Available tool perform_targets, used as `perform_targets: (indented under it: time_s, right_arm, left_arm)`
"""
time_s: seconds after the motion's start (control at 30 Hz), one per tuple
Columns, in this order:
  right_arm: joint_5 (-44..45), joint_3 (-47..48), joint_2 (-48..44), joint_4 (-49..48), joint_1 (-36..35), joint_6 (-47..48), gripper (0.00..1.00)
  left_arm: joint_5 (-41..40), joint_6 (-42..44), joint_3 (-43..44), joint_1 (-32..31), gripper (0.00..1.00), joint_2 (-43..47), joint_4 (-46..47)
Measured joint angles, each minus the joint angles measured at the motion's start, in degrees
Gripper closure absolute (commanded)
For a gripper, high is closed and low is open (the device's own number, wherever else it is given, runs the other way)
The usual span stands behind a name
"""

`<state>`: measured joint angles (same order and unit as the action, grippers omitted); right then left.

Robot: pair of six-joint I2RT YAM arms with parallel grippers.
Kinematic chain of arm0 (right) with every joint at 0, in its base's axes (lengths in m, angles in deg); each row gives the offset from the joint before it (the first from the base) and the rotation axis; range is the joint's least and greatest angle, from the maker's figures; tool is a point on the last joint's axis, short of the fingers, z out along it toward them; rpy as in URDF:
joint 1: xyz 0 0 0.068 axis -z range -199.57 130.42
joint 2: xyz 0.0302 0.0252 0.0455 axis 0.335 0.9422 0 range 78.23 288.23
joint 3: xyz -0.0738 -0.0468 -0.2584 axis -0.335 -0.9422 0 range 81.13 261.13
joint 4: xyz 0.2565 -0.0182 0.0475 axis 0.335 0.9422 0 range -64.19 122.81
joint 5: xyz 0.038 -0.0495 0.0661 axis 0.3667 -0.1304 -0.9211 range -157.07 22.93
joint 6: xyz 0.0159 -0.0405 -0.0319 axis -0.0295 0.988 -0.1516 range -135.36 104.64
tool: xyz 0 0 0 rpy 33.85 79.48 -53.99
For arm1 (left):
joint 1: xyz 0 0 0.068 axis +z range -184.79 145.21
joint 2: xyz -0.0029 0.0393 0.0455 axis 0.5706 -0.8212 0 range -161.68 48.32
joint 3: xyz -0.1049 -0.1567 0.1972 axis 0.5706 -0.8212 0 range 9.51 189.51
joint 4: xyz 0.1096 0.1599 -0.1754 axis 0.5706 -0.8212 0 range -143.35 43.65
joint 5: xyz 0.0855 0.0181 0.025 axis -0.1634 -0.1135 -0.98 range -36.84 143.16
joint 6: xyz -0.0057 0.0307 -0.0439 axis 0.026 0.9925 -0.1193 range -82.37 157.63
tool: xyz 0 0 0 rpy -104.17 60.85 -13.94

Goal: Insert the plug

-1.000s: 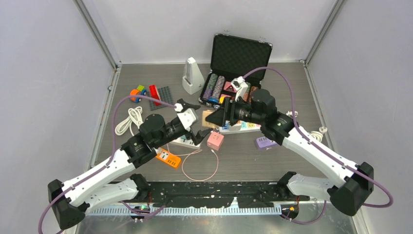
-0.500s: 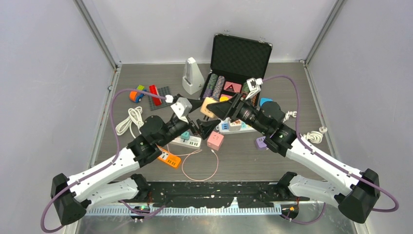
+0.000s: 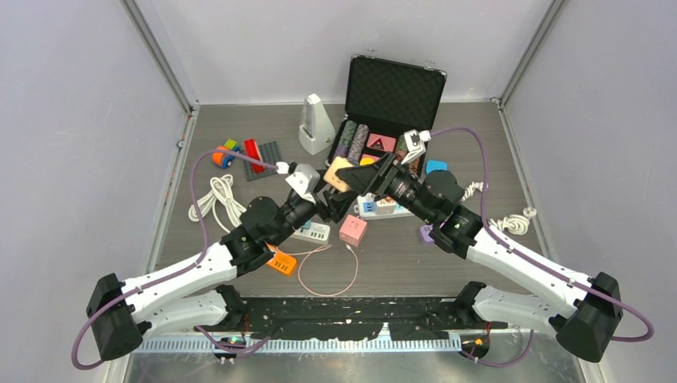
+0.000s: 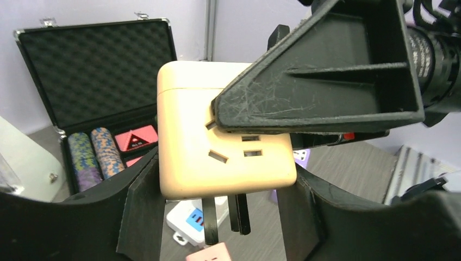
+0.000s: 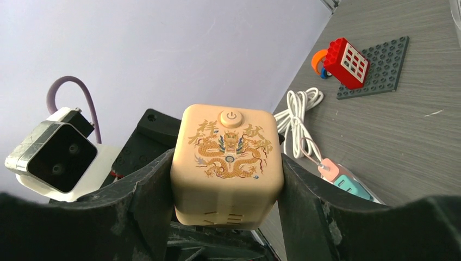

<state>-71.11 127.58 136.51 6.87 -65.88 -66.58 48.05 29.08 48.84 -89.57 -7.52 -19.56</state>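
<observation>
Near black case (image 3: pixel 395 89): white power strip (image 3: pixel 386 207) and pink cube (image 3: pixel 352 230) on the table just before it. Right gripper (image 5: pixel 226 185) is clenched on beige cube plug (image 5: pixel 228 163), one finger covering part of its socket face. Left gripper (image 4: pixel 225 209) flanks the plug; cannot tell if it grips. Plug held aloft before the case: gold dragon print, power button, black prongs pointing down. Case is open and holds chip rows (image 3: pixel 351 142).

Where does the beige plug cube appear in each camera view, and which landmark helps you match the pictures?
Top external: beige plug cube at centre, where the two arms meet.
Left wrist: centre, prongs at its lower edge.
Right wrist: centre, dragon-printed face showing.
Landmark: open black case, in top external and left wrist; right wrist lacks it, so use the red brick there.
</observation>
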Motion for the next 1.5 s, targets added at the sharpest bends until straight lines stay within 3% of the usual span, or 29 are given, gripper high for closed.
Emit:
perform_targets:
  time_s: [0.07, 0.13, 0.23, 0.3, 0.43, 0.6, 0.8, 0.97, 1.03, 1.07, 1.1, 1.13, 1.17, 1.27, 1.5]
  right_arm:
    - [0.31, 0.02, 0.02, 0.96, -0.09, 0.37, 0.77]
    - [0.22, 0.09, 0.26, 2.05, -0.09, 0.96, 0.6]
    - [-0.37, 0.57, 0.35, 4.02, -0.09, 2.16, 0.27]
    - [-1.81, 1.31, 0.35, 5.2, -0.09, 4.11, 0.15]
    - [-6.73, 4.9, 0.42, 10.4, 0.76, 9.22, 0.09]
    - [-17.16, 11.23, 1.64, 17.16, 3.28, 13.55, 0.09]
    - [-25.55, 12.57, 2.86, 23.96, 4.15, 16.98, 0.07]
    - [-28.39, 14.69, 4.76, 30.73, 4.15, 20.24, 0.22]
    - [-28.63, 15.41, 5.73, 32.33, 4.15, 21.24, 0.39]
    - [-28.46, 15.5, 6.03, 32.89, 4.15, 21.64, 0.57]
    - [-28.57, 15.5, 6.14, 33.22, 4.2, 21.73, 0.68]
    - [-28.02, 15.5, 6.21, 33.62, 4.26, 21.73, 0.86]
    - [-27.91, 15.58, 6.23, 34.16, 4.35, 21.35, 0.9]
    - [-27.12, 16.11, 6.23, 35.1, 4.35, 21.46, 0.95]
    - [-18.71, 19.58, 6.25, 44.5, 6.1, 26.12, 0.95]
  left_arm:
    - [0.02, 0.48, -1.07, -0.07, 0.58, 0.02, 1.05]
    - [0.39, 0.74, -1.88, -0.07, 0.65, 0.02, 1.42]
    - [1.9, 2.08, -2.34, 0.04, 0.72, 0.24, 0.74]
    - [2.97, 3.8, -2.34, 0.17, 0.76, 0.9, -0.26]
    - [7.43, 8.94, -2.45, 0.02, 0.84, 3.28, -3.13]
    - [10.95, 15.19, -3.65, -0.02, 0.85, 6.71, -6.21]
    - [13.35, 19.85, -3.96, -0.02, 0.85, 8.15, -10.23]
    - [14.25, 21.53, -4.0, -0.02, 0.84, 8.15, -11.89]
    - [14.34, 21.94, -4.0, -0.02, 0.8, 8.15, -12.15]
    - [14.45, 22.16, -4.0, -0.02, 0.76, 8.15, -12.26]
    - [14.64, 22.36, -4.0, -0.02, 0.69, 8.17, -12.63]
    - [14.75, 22.67, -4.02, -0.02, 0.6, 8.17, -13.0]
    - [14.78, 22.75, -4.04, -0.02, 0.45, 8.17, -13.09]
    - [14.43, 22.49, -4.09, -0.02, 0.02, 8.13, -13.25]
    - [7.04, 20.37, -4.13, -0.09, 0.0, 9.14, -13.03]
